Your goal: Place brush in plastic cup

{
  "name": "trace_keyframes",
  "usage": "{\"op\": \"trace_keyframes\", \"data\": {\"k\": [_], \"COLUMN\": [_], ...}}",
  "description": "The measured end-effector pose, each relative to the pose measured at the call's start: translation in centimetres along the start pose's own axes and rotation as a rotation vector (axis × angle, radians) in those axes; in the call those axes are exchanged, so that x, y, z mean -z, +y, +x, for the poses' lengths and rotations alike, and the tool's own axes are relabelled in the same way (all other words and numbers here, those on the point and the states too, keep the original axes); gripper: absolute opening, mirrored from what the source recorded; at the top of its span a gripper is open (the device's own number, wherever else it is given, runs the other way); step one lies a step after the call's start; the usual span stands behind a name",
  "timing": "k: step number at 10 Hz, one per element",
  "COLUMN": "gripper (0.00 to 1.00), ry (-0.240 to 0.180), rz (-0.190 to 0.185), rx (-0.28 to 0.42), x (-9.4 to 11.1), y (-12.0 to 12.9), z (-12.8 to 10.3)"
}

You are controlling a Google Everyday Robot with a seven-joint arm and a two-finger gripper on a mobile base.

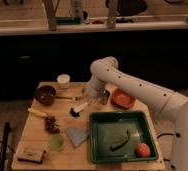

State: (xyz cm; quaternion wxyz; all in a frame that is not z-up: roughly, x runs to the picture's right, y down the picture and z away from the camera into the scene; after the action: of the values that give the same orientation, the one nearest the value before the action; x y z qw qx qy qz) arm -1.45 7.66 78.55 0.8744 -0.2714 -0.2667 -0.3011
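Observation:
The brush [78, 109] has a white handle and a dark round head that points down-left over the middle of the wooden table [37, 132]. Its handle's upper end runs into my gripper [89, 100], which is shut on it beside the grey metal cup [103, 97]. Whether the head touches the table I cannot tell. The plastic cup [57, 143], short and translucent light green, stands near the front left of the table. It is well below and left of the brush head, with nothing showing inside it.
A white cup [63, 80] and a brown bowl [45, 94] stand at the back left, an orange bowl [123, 99] at the right. A green tray [98, 150] holds an orange fruit [143, 149]. A yellow-handled utensil [36, 113], grey cloth [76, 135] and brown box [30, 154] lie nearby.

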Motion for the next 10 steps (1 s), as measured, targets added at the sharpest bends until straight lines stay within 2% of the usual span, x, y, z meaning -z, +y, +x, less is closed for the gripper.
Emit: {"op": "trace_keyframes", "data": {"k": [1,3,6,7,10], "gripper": [0.00,0.00,0.00,0.00,0.00], "ry": [0.000,-0.001,-0.006,-0.009,-0.023], "rz": [-0.010,-0.037,-0.072,-0.077,-0.103], "rx": [0.009,0.047,0.127,0.150,0.228], "x": [-0.1,-0.7,-1.5,-1.6,-1.6], "y": [0.1,-0.9,-3.3,-3.6,-2.9], "z": [-0.3,-3.0,-9.0,-10.3,-13.9]}}
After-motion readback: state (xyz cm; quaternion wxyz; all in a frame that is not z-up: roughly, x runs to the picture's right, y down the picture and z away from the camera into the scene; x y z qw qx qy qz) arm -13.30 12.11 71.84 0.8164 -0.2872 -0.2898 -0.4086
